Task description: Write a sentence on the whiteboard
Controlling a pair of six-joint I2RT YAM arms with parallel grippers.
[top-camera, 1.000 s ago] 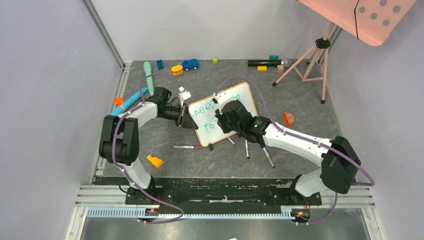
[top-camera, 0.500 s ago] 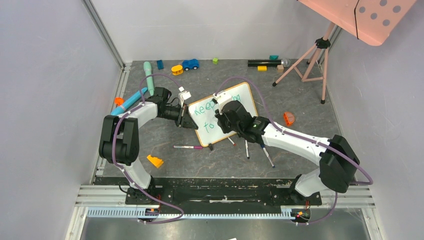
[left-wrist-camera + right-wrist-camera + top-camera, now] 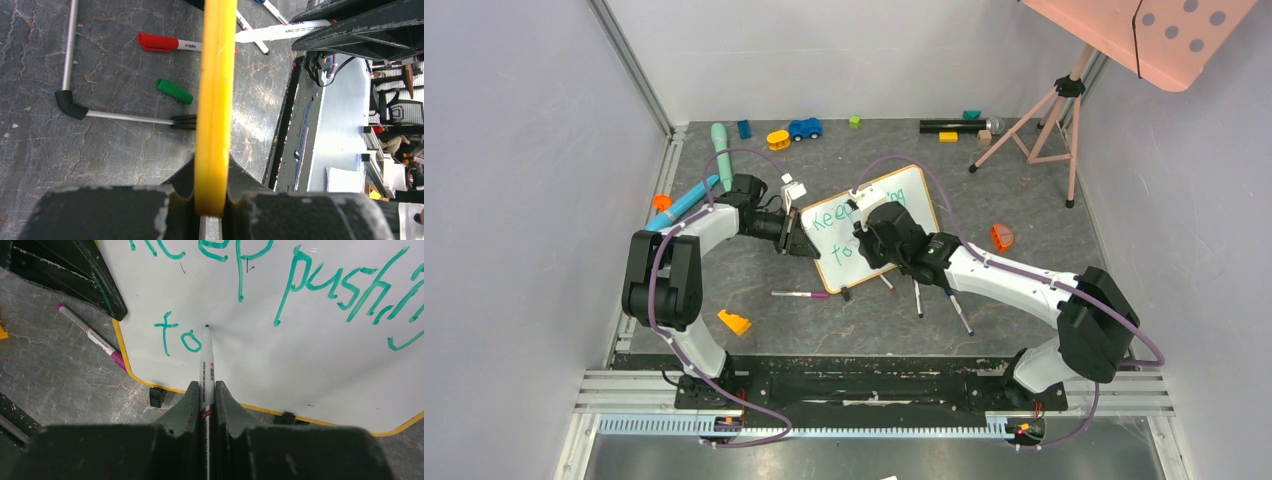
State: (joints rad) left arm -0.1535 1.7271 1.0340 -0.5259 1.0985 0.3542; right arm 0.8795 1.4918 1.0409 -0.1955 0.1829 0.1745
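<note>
The whiteboard [image 3: 916,193] with its orange-yellow frame stands tilted on the table's middle. My left gripper [image 3: 799,241] is shut on its left frame edge [image 3: 216,100], which runs between the jaws [image 3: 215,196]. My right gripper [image 3: 871,236] hovers over the board, shut on a thin marker [image 3: 206,360]. The marker's tip touches the whiteboard [image 3: 310,360] just right of a green "to". The sentence [image 3: 240,280] reads "Keep pushing" on the upper line. In the top view the right gripper hides much of the writing [image 3: 832,218].
A magenta marker [image 3: 801,294] lies at the board's front left, two more markers [image 3: 917,297] at its front right. A red marker [image 3: 170,44] and green cap [image 3: 174,91] lie beside the board. Orange wedge [image 3: 734,322], tripod [image 3: 1049,115] and toys [image 3: 804,128] ring the table.
The right arm has shifted slightly left, with the marker still on the board. The left arm and the board have not moved.
</note>
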